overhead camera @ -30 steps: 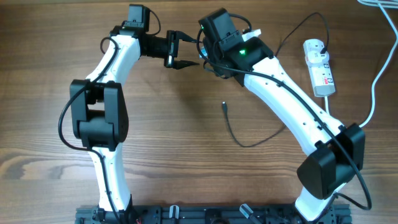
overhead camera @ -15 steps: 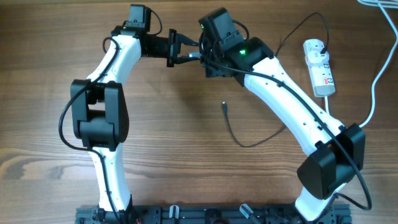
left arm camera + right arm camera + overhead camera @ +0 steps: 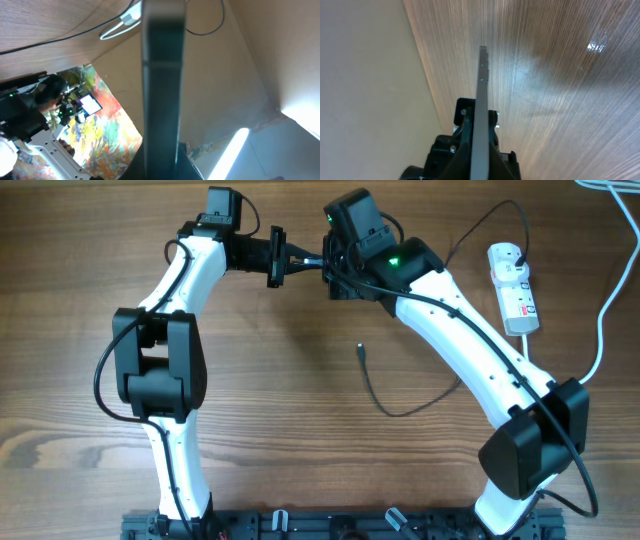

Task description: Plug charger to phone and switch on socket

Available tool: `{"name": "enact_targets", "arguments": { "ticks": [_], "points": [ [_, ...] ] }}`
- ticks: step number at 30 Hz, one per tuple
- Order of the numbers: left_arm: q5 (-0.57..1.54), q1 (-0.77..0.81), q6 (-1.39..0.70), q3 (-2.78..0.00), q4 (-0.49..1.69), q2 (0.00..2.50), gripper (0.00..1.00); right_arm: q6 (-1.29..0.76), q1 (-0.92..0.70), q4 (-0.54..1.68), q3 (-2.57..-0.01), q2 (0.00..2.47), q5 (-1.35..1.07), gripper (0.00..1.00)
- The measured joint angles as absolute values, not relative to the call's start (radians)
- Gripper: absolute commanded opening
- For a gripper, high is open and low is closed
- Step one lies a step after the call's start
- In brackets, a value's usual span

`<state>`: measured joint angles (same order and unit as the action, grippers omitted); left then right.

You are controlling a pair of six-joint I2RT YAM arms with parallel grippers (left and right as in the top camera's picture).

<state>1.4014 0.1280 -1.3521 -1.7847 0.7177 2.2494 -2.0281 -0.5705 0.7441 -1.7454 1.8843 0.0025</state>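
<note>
Right tool (image 3: 328, 266) clamped on edge-on phone (image 3: 481, 100), left tool (image 3: 308, 264) at it, grip can't tell, charger (image 3: 361, 353) loose on worktop (image 3: 300, 440).

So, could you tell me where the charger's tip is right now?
Overhead, the charger tip lies on the table near the centre, beside the right arm and well left of the socket.

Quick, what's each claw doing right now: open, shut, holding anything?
Left claw: looks closed on the phone, which shows edge-on.
Right claw: closed on the same phone.
</note>
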Motion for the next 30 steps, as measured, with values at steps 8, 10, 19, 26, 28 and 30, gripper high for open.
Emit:
{"name": "enact_targets", "arguments": {
  "ticks": [8, 10, 19, 26, 28, 30],
  "points": [
    [1.387, 0.128, -1.365, -1.784, 0.627, 2.249, 0.04, -1.696, -0.580, 0.744, -1.745, 1.875, -0.032, 0.47],
    [1.349, 0.129, -1.365, -1.784, 0.621, 2.249, 0.04, -1.578, -0.581, 0.747, -1.745, 1.841, -0.038, 0.55],
    [1.122, 0.129, -0.955, -1.783, 0.622, 2.249, 0.04, -0.804, -0.467, 1.070, -1.761, 1.551, -0.052, 1.00],
    [0.997, 0.157, -0.588, -1.779, 0.768, 2.151, 0.04, -0.445, -0.455, 1.248, -1.652, 1.569, -0.052, 0.91],
    [0.920, 0.171, -0.518, -1.779, 0.807, 2.093, 0.04, -0.414, -0.455, 1.175, -1.574, 1.567, -0.052, 0.92],
    [0.878, 0.181, -0.463, -1.779, 0.815, 2.040, 0.04, -0.397, -0.455, 1.109, -1.478, 1.573, -0.052, 0.92]
  ]
}}
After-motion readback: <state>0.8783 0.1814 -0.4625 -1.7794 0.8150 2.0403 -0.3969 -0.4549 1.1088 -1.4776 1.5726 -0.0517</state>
